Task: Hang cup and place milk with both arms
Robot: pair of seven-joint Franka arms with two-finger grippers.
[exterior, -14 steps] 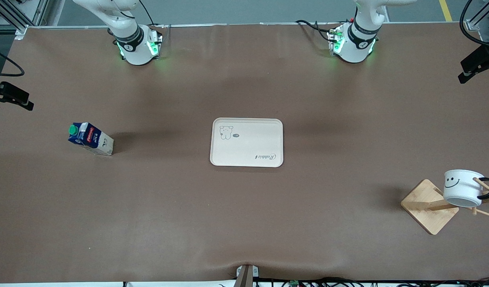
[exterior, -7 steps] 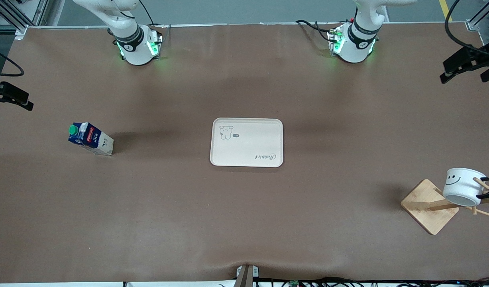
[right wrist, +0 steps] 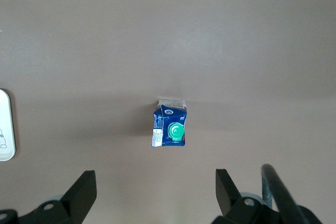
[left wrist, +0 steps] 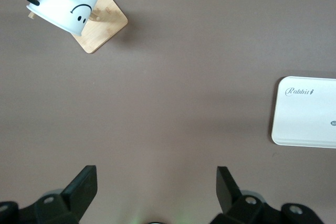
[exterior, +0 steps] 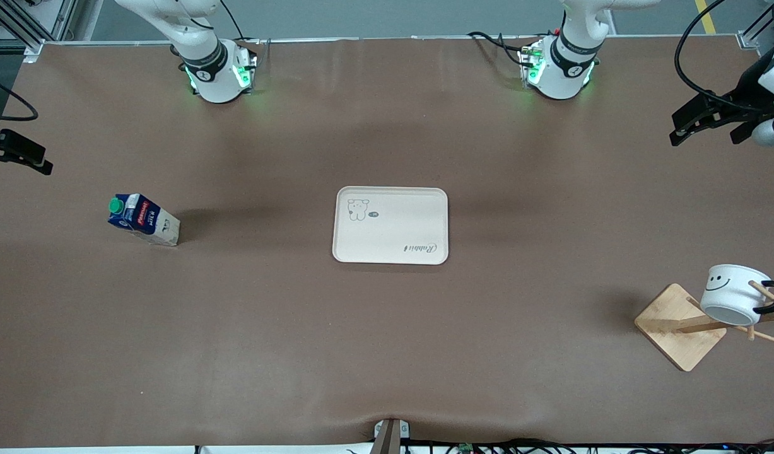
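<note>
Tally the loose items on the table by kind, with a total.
Cup: 1, hung on the rack
Wooden rack: 1
Milk carton: 1
Tray: 1
Total: 4

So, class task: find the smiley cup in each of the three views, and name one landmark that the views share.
Front view: the cup hangs on the wooden rack, at the left arm's end.
Left wrist view: cup in a corner, on the rack.
Right wrist view: not in it.
Shared landmark: the beige tray, in all three.
</note>
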